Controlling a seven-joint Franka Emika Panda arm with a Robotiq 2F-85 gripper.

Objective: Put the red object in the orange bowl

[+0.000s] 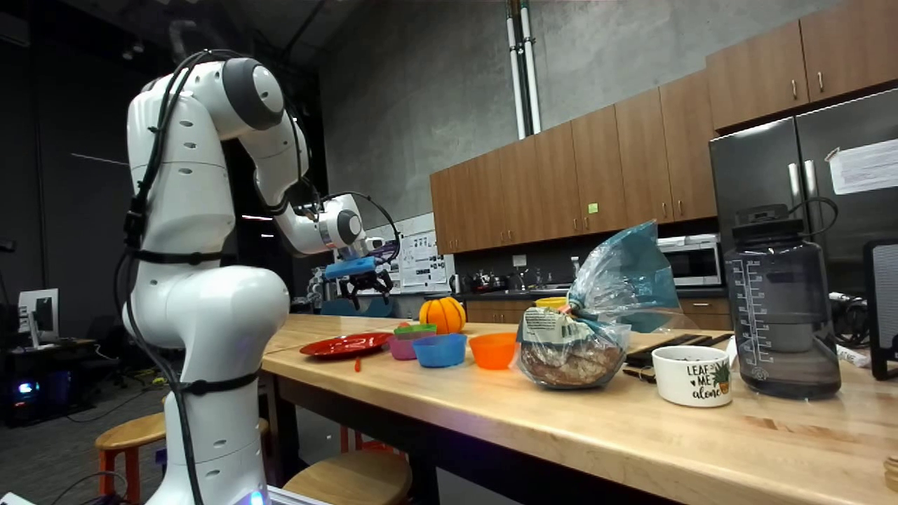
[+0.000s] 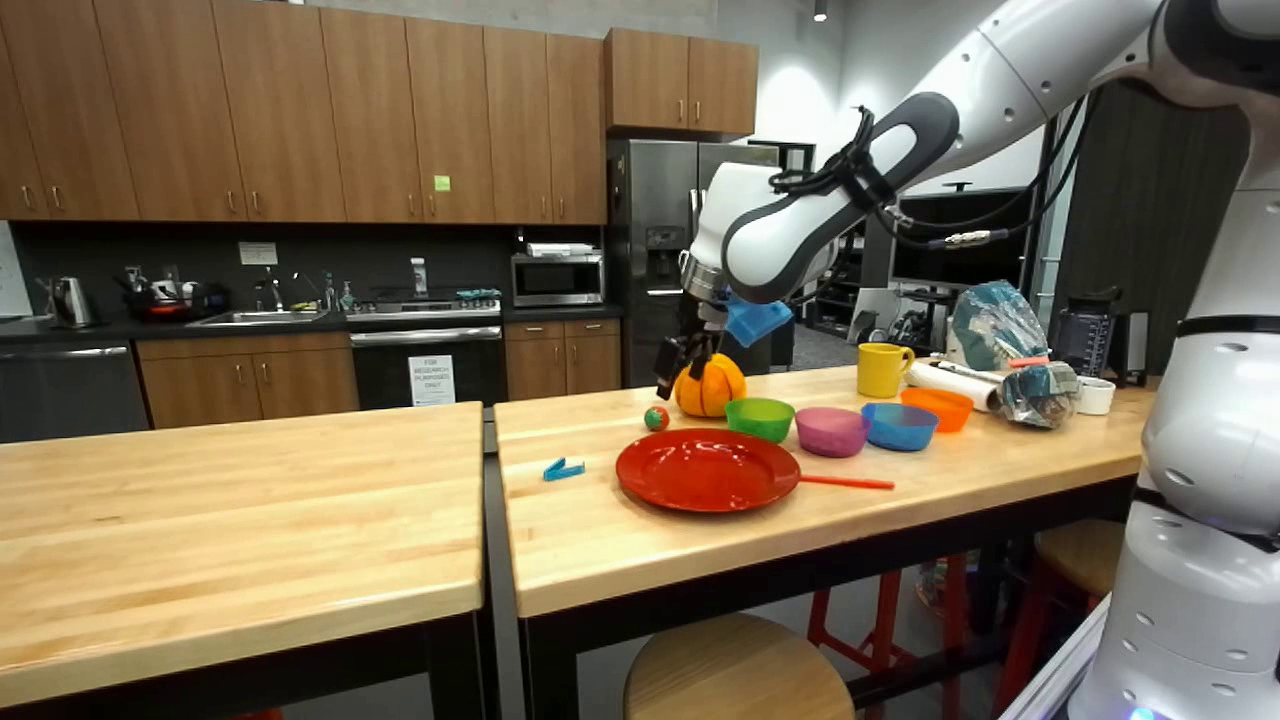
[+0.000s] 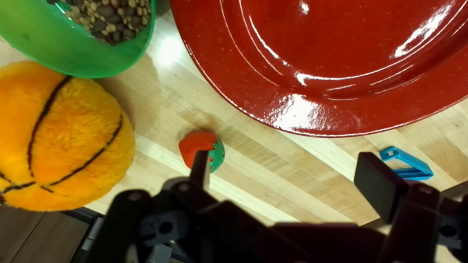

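Observation:
The red object is a small strawberry-like thing with a green top (image 2: 656, 418). It lies on the table beside the round orange ball, and in the wrist view (image 3: 192, 144) it is partly covered by the left finger. The orange bowl (image 1: 493, 351) stands at the end of a row of bowls and also shows in an exterior view (image 2: 938, 406); it is out of the wrist view. My gripper (image 3: 285, 160) is open and empty, pointing down above the table. In an exterior view the gripper (image 2: 680, 380) hangs above and close to the strawberry, apart from it.
A red plate (image 2: 708, 470) lies near the strawberry, with a red stick (image 2: 850, 482) and a blue clip (image 2: 564, 469) beside it. The orange ball (image 2: 711, 387), green bowl (image 2: 760, 418), pink bowl (image 2: 832, 431), blue bowl (image 2: 900, 426) and yellow mug (image 2: 881, 370) stand around.

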